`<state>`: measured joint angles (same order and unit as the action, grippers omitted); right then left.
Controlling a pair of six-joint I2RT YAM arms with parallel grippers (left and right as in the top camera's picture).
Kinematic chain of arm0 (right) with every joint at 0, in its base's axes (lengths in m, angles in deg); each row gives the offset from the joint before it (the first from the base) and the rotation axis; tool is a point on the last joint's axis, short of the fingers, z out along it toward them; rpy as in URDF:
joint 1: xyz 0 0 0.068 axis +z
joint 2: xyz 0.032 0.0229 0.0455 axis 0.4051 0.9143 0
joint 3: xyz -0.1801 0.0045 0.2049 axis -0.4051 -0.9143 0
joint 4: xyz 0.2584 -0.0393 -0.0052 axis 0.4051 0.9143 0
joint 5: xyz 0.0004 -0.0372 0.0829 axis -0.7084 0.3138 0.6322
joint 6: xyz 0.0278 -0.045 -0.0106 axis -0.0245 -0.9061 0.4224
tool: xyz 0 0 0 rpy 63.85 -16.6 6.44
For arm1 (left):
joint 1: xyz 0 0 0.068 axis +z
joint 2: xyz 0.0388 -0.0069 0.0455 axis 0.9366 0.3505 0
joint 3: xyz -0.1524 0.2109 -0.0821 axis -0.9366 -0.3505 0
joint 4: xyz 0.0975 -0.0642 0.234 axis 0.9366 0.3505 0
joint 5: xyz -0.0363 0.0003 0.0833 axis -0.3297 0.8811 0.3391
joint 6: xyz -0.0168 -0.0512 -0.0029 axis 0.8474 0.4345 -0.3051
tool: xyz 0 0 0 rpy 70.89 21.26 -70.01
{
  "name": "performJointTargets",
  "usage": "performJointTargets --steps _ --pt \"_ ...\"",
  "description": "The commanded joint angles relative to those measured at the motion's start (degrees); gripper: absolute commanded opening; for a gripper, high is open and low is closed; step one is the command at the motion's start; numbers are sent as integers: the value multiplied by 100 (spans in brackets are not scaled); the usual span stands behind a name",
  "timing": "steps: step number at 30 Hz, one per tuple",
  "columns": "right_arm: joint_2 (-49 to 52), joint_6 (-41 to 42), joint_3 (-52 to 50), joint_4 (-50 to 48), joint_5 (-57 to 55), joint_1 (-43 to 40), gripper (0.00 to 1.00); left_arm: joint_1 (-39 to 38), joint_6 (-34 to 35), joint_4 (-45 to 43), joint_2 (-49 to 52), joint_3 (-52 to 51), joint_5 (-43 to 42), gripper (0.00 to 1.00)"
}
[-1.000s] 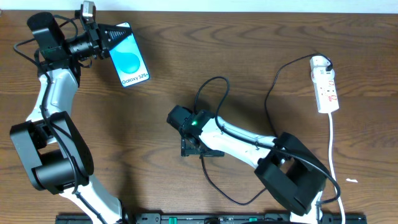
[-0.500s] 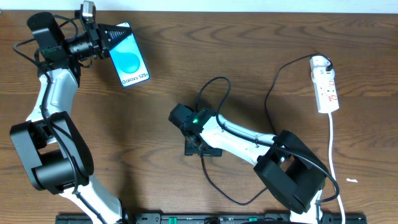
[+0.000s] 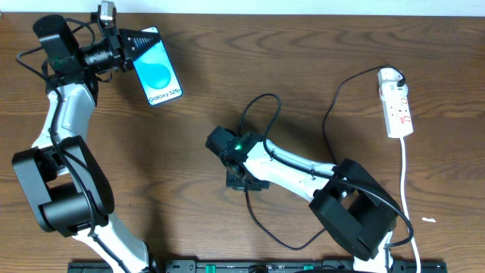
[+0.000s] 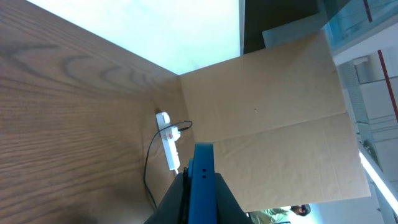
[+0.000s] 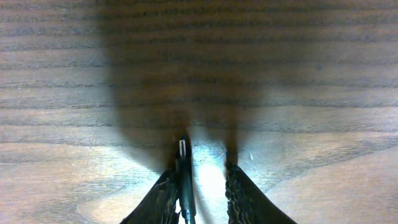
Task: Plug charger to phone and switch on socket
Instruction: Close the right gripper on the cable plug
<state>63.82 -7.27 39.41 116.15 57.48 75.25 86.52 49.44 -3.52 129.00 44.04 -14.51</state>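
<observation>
The right gripper (image 3: 242,180) sits low on the brown wooden table (image 3: 303,68), jaws slightly parted. The thin black charger cable (image 3: 254,100) has its metal connector tip (image 5: 182,148) against one finger, unpinched. I'd close squarely behind that tip. The left gripper (image 3: 130,45) clamps the slim blue-screened phone (image 3: 158,74), which reads "Galaxy S25+". The white elongated power strip (image 3: 397,106) lies well apart.

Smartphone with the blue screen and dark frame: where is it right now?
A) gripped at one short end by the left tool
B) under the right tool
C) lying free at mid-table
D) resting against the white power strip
A: in the overhead view the left tool clamps one short end of the slim blue-screened smartphone, and the left wrist view shows its blue edge between that tool's fingers.
</observation>
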Motion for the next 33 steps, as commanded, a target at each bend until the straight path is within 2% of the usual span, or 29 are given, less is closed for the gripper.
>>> performJointTargets --steps 1,33 --pt "74 37 109 26 -31 -35 24 2 -37 -22 -144 -20 -76 8" --pt "74 37 107 271 181 11 18 2 -35 -22 -144 -20 -76 8"
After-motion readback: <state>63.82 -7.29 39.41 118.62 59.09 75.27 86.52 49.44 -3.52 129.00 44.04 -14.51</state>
